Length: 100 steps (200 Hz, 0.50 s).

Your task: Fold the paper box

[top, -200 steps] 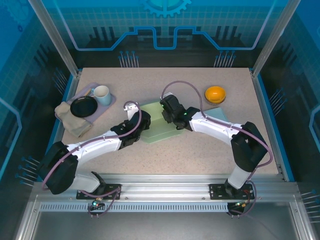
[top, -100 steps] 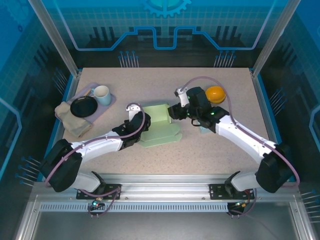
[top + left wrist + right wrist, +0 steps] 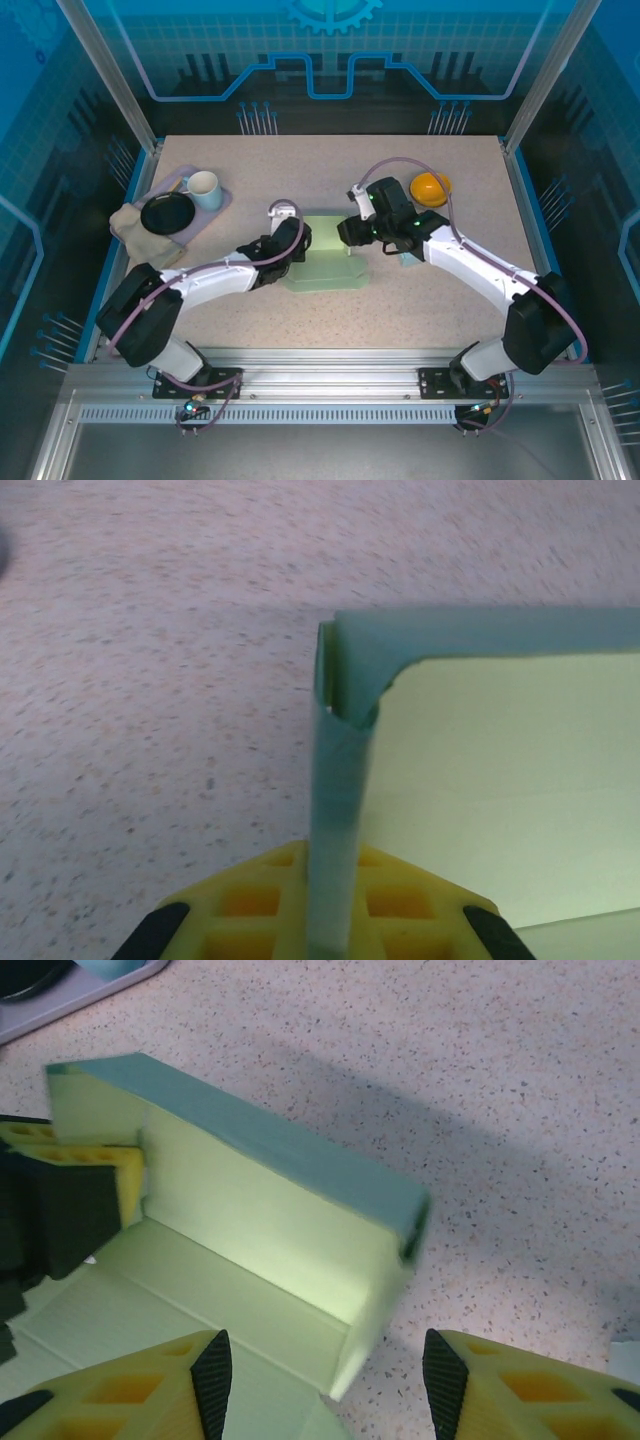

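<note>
The paper box (image 3: 327, 264) is pale green card with teal outer faces, lying partly folded at the table's middle. Its back wall (image 3: 270, 1195) stands upright, and a side flap (image 3: 340, 770) stands edge-on at its left end. My left gripper (image 3: 335, 885) is shut on that side flap, yellow fingers (image 3: 250, 900) pressed to either side; it also appears in the top view (image 3: 296, 240) and the right wrist view (image 3: 70, 1195). My right gripper (image 3: 325, 1380) is open, hovering over the box's right end (image 3: 350, 233), its pads straddling the wall's right corner without touching.
An orange bowl (image 3: 430, 187) sits back right. A lilac tray (image 3: 218, 206) at the left holds a mug (image 3: 203, 188) and a black plate (image 3: 166, 213), with a beige cloth (image 3: 140, 238) beside it. A pale blue piece (image 3: 409, 259) lies under my right arm.
My right gripper opened and rose a little at the box's right end. My left gripper moved slightly down and right, still clamped on the flap, and the back wall now stands.
</note>
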### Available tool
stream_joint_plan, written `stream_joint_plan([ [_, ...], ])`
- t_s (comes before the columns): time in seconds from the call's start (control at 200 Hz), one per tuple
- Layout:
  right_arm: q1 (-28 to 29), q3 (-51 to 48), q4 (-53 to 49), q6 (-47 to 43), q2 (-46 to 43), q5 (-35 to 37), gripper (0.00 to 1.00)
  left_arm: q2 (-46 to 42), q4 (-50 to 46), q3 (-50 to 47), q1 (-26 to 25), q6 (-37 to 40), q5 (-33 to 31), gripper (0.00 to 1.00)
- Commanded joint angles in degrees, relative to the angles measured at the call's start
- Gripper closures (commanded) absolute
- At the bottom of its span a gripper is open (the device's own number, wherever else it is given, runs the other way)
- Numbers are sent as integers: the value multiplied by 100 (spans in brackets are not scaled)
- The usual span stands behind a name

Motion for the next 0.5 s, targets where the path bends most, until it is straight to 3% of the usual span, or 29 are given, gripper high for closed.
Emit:
stream_joint_plan([
  [0.0,-54,238,-485,-30,-573,398,44,271,-600,702,95,1128,886,100],
  [0.205,-629,-269,-1046,24,-1787,759,44,788,-2146,1917,347,2491,2032,100],
  [0.38,-1053,-685,-1425,75,-2601,822,43,1139,-3255,2780,414,3359,3478,100],
  [0.495,-1190,-1099,-1253,167,-3066,550,42,1333,-4122,3308,408,3996,3821,100],
])
